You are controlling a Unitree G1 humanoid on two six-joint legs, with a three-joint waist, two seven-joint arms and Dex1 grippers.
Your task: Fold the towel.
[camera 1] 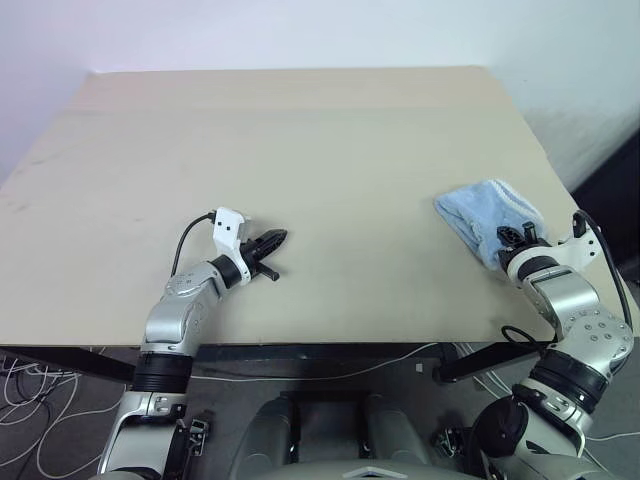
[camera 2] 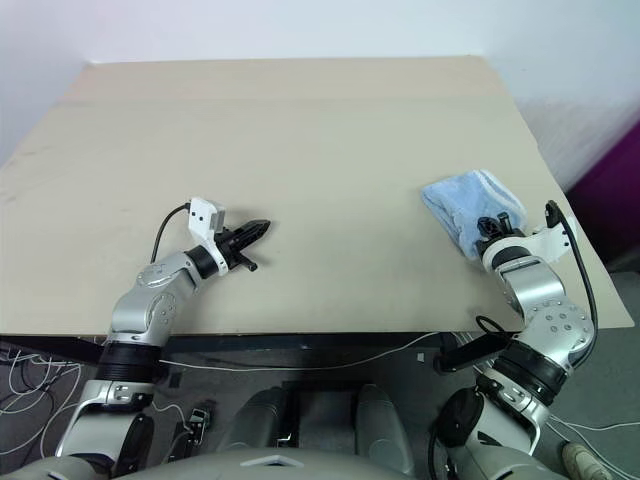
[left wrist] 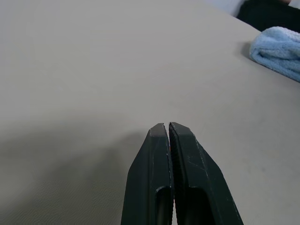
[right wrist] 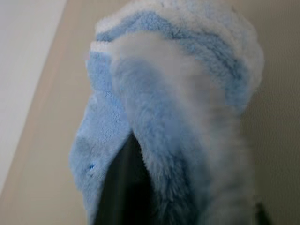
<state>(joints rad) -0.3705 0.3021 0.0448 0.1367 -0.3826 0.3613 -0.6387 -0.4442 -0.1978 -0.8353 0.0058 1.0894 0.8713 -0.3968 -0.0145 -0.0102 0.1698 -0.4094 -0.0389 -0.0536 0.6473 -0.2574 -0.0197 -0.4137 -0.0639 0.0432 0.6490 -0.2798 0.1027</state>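
The towel is a light blue bundle, folded small, lying near the table's right edge. My right gripper is at the towel's near end, with blue terry cloth draped over and around it in the right wrist view. My left gripper hovers low over the bare table at the front left, shut and empty, pointing right toward the towel. A wide stretch of table lies between the left gripper and the towel.
The pale wooden table is bare apart from the towel. Its right edge runs close beside the towel, and its front edge is just below both arms. Cables lie on the floor at the lower left.
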